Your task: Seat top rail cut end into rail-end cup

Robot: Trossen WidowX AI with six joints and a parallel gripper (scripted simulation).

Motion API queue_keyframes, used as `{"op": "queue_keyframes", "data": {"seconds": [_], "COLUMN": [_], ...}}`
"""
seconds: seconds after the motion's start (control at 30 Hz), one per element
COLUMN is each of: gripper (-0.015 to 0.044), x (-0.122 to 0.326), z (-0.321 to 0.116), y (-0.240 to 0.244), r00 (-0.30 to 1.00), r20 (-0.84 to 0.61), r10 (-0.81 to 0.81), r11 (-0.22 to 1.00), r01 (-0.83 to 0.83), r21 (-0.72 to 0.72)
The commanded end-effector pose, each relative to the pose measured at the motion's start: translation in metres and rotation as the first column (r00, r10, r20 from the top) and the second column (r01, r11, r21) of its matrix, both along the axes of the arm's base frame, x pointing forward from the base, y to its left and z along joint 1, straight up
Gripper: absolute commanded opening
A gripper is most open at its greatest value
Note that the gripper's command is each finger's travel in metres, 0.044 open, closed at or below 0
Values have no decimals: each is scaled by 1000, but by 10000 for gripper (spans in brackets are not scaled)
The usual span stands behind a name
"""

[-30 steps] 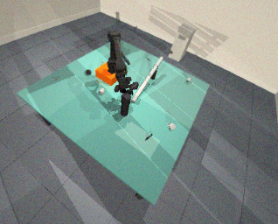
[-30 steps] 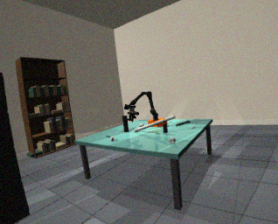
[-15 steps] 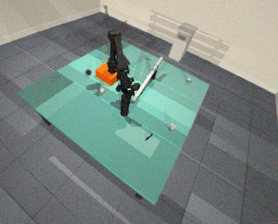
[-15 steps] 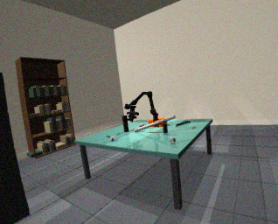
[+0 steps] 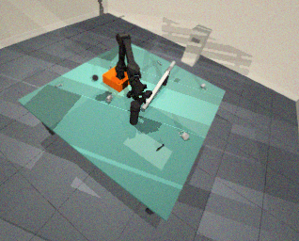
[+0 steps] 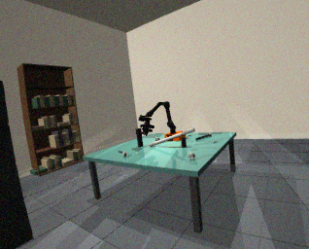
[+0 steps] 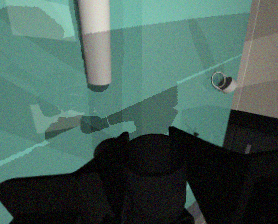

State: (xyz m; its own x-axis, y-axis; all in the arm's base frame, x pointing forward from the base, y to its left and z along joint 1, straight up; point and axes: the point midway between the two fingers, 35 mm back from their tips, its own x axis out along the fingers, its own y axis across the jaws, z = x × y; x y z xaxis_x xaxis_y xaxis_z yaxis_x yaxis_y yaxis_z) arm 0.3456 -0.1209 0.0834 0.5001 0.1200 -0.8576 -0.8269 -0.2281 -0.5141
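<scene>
The white top rail (image 5: 158,87) (image 6: 175,136) (image 7: 97,45) slants. Its near end is low beside the black big post (image 5: 133,115) (image 6: 139,139) (image 7: 152,195), and its far end is higher, past the short dark post (image 5: 165,81) (image 6: 184,142). In the wrist view the rail's cut end is free and apart from the fingers. My gripper (image 5: 137,98) (image 6: 146,132) (image 7: 148,133) is at the big post's top, its fingers on both sides of a dark cylinder that looks like the post's upper end, and shut on it. The band and end cup merge with the dark parts; I cannot tell them apart.
The orange base block (image 5: 116,80) stands behind the post on the teal table (image 5: 106,138) (image 6: 134,159). A pale ring-like fitting (image 5: 184,136) (image 6: 191,156) and a small black piece (image 5: 160,147) lie on the table, with other small pale fittings elsewhere.
</scene>
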Motion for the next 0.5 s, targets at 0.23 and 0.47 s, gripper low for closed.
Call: {"op": "queue_keyframes", "data": {"seconds": [0.23,0.47], "gripper": [0,0], "x": [8,7], "z": [1,1], "y": [1,1], "r00": [996,997], "r20": [4,4], "r10": [-92,-73], "r11": [996,997], "r01": [92,73], "r21": [1,0]}}
